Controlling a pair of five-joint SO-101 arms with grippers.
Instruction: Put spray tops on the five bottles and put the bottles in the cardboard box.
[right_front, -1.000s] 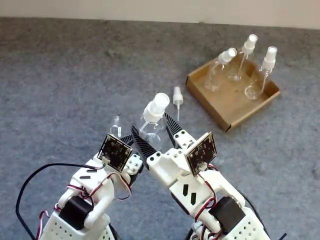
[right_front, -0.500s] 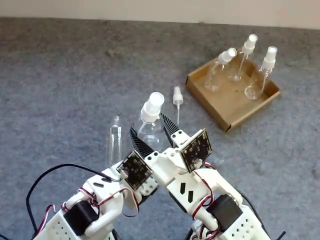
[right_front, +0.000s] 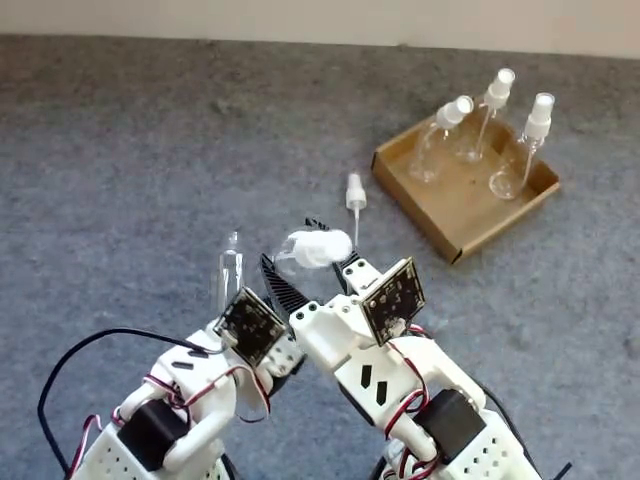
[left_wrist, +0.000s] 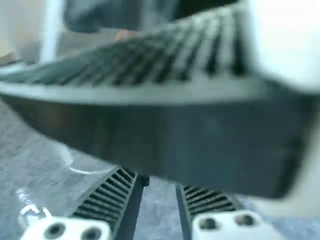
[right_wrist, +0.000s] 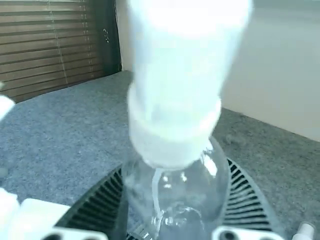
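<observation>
My right gripper (right_front: 312, 272) is shut on a clear bottle (right_wrist: 175, 190) with a white spray top (right_front: 318, 247); the bottle is tipped well over from upright. In the right wrist view the gripper (right_wrist: 172, 212) has a black finger on each side of the bottle's body. My left arm (right_front: 250, 325) sits close against the right gripper's finger. My left gripper (left_wrist: 160, 200) shows a narrow gap with nothing in it, and its tips are hidden behind that finger. An uncapped bottle (right_front: 230, 268) lies beside them. A loose spray top (right_front: 355, 195) lies farther back.
The cardboard box (right_front: 455, 215) lies at the back right and holds three bottles with spray tops (right_front: 500, 150). Grey carpet covers the table, with free room on its left and far side. A black cable (right_front: 60, 370) loops beside the left arm.
The held bottle went from upright to tipped over while the right gripper stayed still. The left arm pulled back from the bottle, then edged forward again.
</observation>
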